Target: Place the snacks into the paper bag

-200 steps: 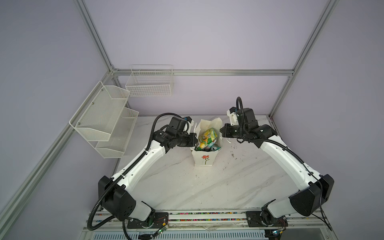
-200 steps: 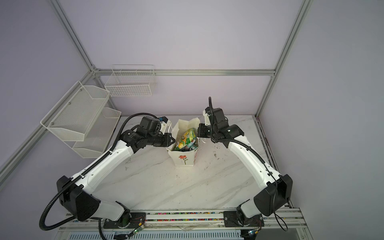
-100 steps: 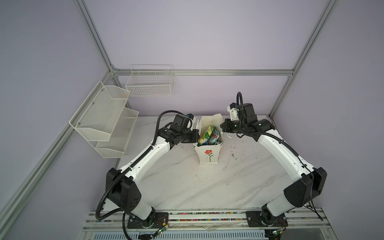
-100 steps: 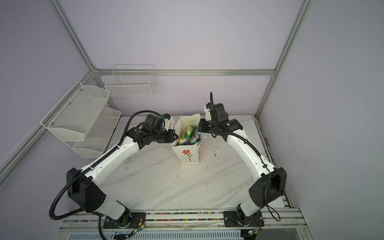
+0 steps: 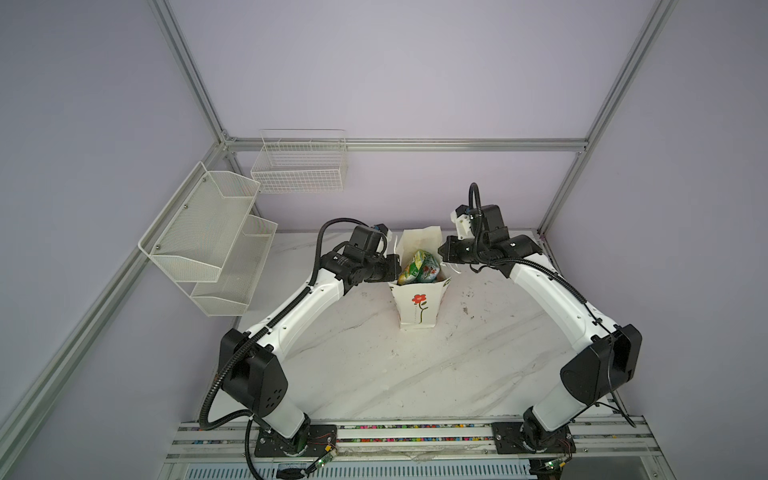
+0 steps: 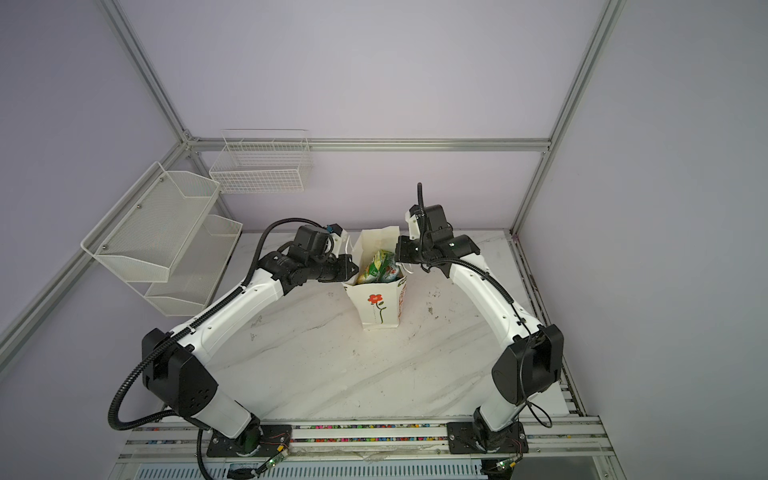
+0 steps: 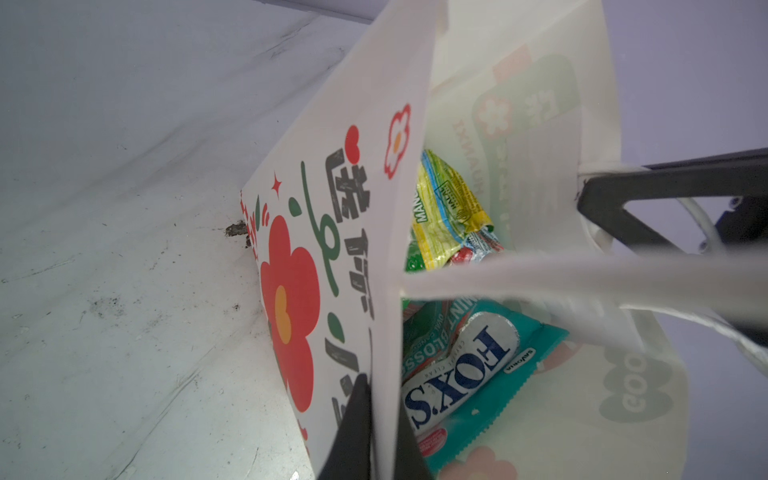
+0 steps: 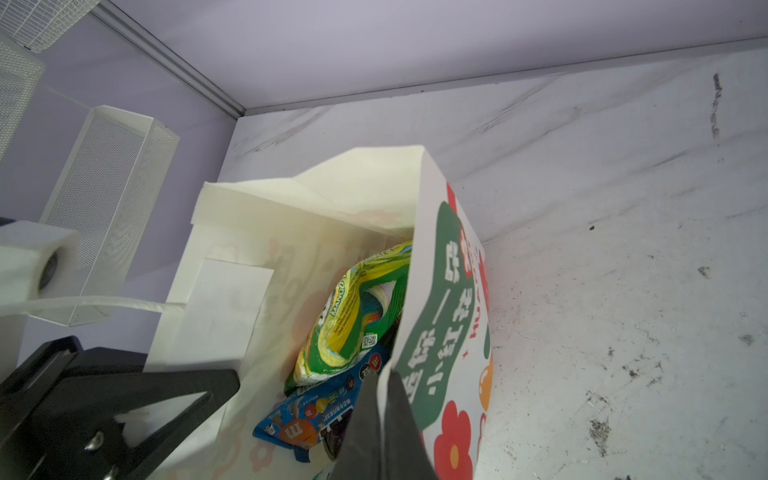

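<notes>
We see the left hand (image 7: 380, 436) and the right hand (image 8: 382, 415) each pinching a top edge of the paper bag (image 5: 419, 307), which stands on the surface (image 5: 374, 365) with the snacks (image 5: 419, 269) inside, so a hard pull could rip or tip it.

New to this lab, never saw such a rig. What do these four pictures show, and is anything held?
Two white robot arms stand on a rail, each ending in a two-fingered gripper. Two pictures look down on the whole marble-patterned table; two come from cameras on the arms' wrists. A paper bag with a red flower stands upright on the table; wire baskets hang on the walls. Inside the bag lie a green-yellow mango candy bag, a teal FOX'S bag and a blue m&m's packet. The left gripper and right gripper each straddle a bag wall at the rim; whether they pinch it I cannot tell.
</notes>
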